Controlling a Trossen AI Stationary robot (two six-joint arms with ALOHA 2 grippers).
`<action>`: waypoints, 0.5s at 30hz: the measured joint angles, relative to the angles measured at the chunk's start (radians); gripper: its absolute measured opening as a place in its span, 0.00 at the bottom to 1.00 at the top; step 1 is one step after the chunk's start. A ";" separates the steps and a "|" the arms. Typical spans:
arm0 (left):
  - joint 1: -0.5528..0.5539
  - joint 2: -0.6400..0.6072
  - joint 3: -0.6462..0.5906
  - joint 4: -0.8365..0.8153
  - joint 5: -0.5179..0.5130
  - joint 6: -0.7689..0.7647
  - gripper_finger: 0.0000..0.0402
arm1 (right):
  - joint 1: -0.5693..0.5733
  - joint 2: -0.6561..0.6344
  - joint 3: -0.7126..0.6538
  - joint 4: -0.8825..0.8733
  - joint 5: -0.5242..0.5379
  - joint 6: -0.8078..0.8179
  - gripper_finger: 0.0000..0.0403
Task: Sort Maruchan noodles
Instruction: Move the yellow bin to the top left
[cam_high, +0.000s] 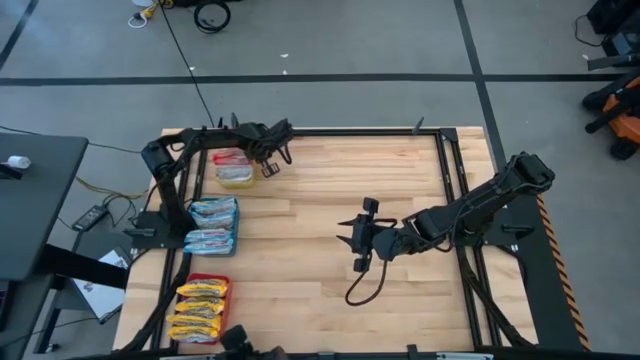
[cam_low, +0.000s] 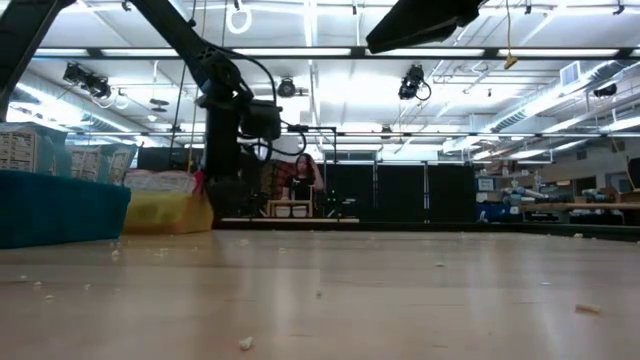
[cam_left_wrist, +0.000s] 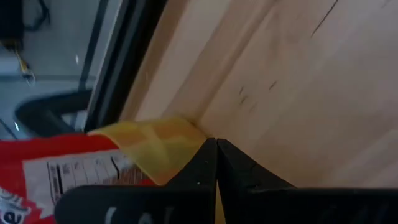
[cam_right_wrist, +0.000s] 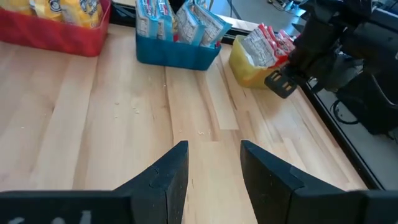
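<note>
Left end effector (cam_high: 272, 160) pressed together, empty, upper left beside yellow tray (cam_high: 235, 179). Right end effector (cam_high: 345, 236) spread, frame centre, over worktop (cam_high: 320, 190).

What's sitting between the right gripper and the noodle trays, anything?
Nothing visible. The right gripper is open over bare table mid-board, with clear wood between it and the red tray, blue tray and yellow tray. The left gripper, shut, sits beside the yellow tray with its red-and-white packets, crowding that one.

Maruchan noodles, sorted by colour: red-and-white packets (cam_high: 232, 160) in yellow tray, pale blue packets (cam_high: 212, 212) in blue tray, yellow-orange packets (cam_high: 201, 309) in red tray.
</note>
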 joint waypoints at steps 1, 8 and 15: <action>0.005 0.000 0.000 -0.018 0.002 -0.015 0.02 | 0.001 0.000 0.000 -0.001 0.000 0.005 0.38; 0.021 0.000 0.000 -0.120 0.013 -0.040 0.02 | 0.018 0.000 0.000 -0.005 0.000 0.043 0.38; 0.053 0.000 0.000 -0.175 0.016 -0.040 0.02 | 0.042 0.000 0.000 -0.033 0.000 0.096 0.38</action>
